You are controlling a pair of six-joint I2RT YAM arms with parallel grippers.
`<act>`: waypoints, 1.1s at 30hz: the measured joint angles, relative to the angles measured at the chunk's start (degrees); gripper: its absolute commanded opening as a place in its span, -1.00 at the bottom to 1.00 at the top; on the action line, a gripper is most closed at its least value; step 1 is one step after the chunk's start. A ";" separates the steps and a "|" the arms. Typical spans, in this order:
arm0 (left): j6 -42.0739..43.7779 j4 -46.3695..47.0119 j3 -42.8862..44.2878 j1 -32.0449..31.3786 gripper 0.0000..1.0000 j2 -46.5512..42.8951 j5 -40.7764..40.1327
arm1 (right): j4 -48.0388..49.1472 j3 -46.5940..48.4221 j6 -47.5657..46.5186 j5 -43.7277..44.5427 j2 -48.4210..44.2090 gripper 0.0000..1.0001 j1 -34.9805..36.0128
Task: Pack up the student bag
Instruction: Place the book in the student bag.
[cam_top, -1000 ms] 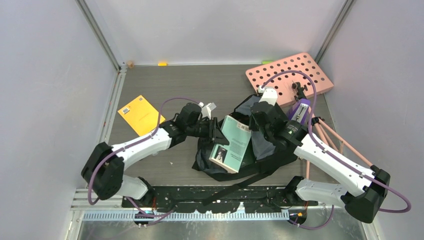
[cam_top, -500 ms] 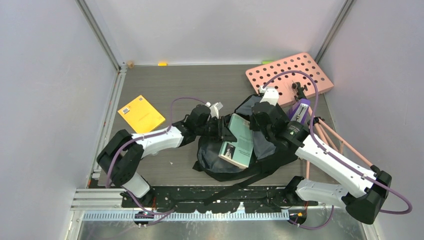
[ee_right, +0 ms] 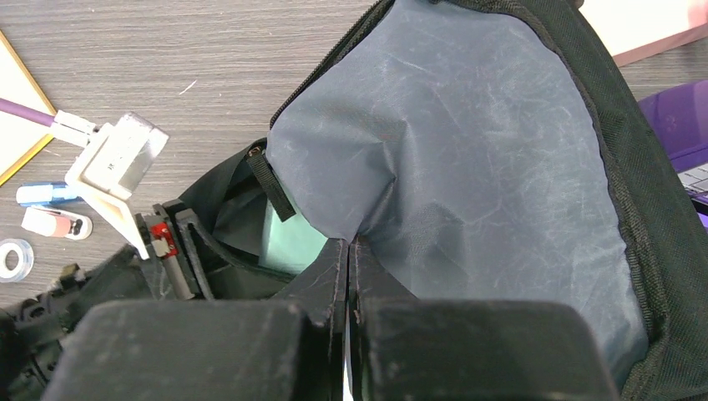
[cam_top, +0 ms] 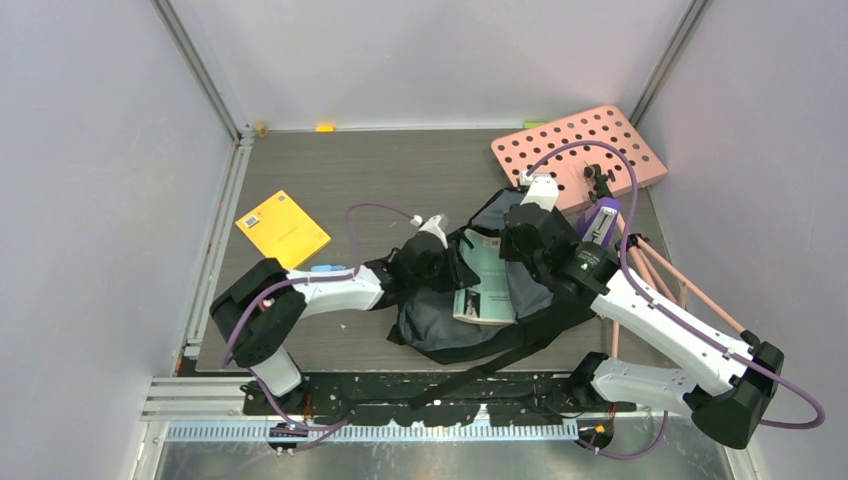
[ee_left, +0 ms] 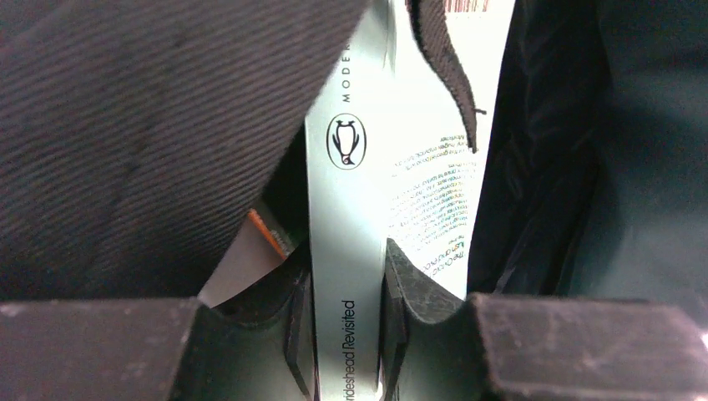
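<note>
The student bag (cam_top: 560,312), black with grey lining, lies at the table's centre right with its mouth held open. My right gripper (cam_top: 512,258) is shut on the grey lining (ee_right: 467,150) at the mouth's edge, fingertips pressed together (ee_right: 349,251). My left gripper (cam_top: 455,272) is shut on a pale green paperback book (cam_top: 490,285), clamping its spine (ee_left: 346,251) between both fingers (ee_left: 409,284). The book sits partly inside the opening, with black bag fabric (ee_left: 150,125) over its left side. In the right wrist view the book (ee_right: 292,238) shows under the lining.
A yellow booklet (cam_top: 282,228) lies at the left. A pink pegboard (cam_top: 580,150) sits at the back right, with a purple item (cam_top: 600,220) and pink rods (cam_top: 660,275) beside the bag. A blue tube (ee_right: 42,194), an eraser (ee_right: 54,223) and a tape roll (ee_right: 12,257) lie left of the bag.
My left arm has swung right and carried the book from on top of the bag into its open mouth. The right gripper has kept its hold on the lining.
</note>
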 measured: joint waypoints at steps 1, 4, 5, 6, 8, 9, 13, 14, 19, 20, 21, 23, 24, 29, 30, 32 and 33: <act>-0.57 0.37 0.66 -0.92 -1.00 0.63 -1.68 | 0.20 0.00 0.00 0.11 -0.02 -0.99 0.00; -2.08 2.08 1.77 -3.06 -1.00 2.25 -6.12 | 0.24 0.00 0.02 0.15 0.00 -0.99 0.00; -2.40 2.56 1.90 -3.50 -1.00 2.58 -7.19 | 0.26 0.00 0.02 0.15 0.00 -0.99 0.00; -2.93 3.21 1.99 -4.09 -1.00 2.89 -8.46 | 0.26 0.00 0.02 0.15 0.00 -0.99 0.00; -3.65 3.96 2.08 -4.85 -0.88 3.32 -10.36 | 0.28 0.00 0.02 0.15 0.00 -0.99 0.00; -3.87 4.26 2.19 -5.14 -0.76 3.56 -11.17 | 0.28 -0.02 0.04 0.15 0.00 -0.99 0.00; -4.00 5.03 2.84 -5.60 -0.10 4.55 -12.50 | 0.59 -0.07 0.04 0.15 0.00 -0.99 0.00; -3.78 5.05 2.84 -5.62 0.03 4.57 -12.70 | 0.66 -0.11 0.04 0.15 0.00 -0.99 0.00; -2.51 4.48 2.95 -5.81 0.37 3.74 -13.73 | 0.66 -0.17 0.04 0.11 0.00 -0.99 0.00; -2.03 3.69 2.95 -5.95 0.44 3.26 -13.92 | 0.66 -0.17 0.04 0.11 0.00 -0.99 0.00; -1.77 3.02 2.93 -6.08 0.55 2.84 -14.08 | 0.66 -0.17 0.04 0.11 0.00 -0.99 0.02; -1.31 0.92 2.71 -6.56 0.74 1.44 -14.38 | 0.66 -0.17 0.04 0.11 0.00 -0.99 0.02; -1.07 -0.15 2.36 -6.84 0.78 0.52 -14.64 | 0.66 -0.17 0.04 0.11 0.00 -0.99 0.02; -0.09 -6.64 0.72 -8.83 0.82 -3.02 -16.92 | 0.66 -0.17 0.04 0.09 0.00 -0.99 0.02; 0.04 -8.11 0.70 -9.40 0.79 -3.37 -17.33 | 0.66 -0.17 0.04 0.09 0.00 -0.99 0.02; 0.17 -9.68 0.70 -9.97 0.64 -3.61 -17.62 | 0.66 -0.17 0.04 0.07 0.00 -0.99 0.02; 0.24 -10.56 0.70 -10.25 0.58 -3.65 -17.62 | 0.66 -0.17 0.04 0.07 0.00 -0.99 0.02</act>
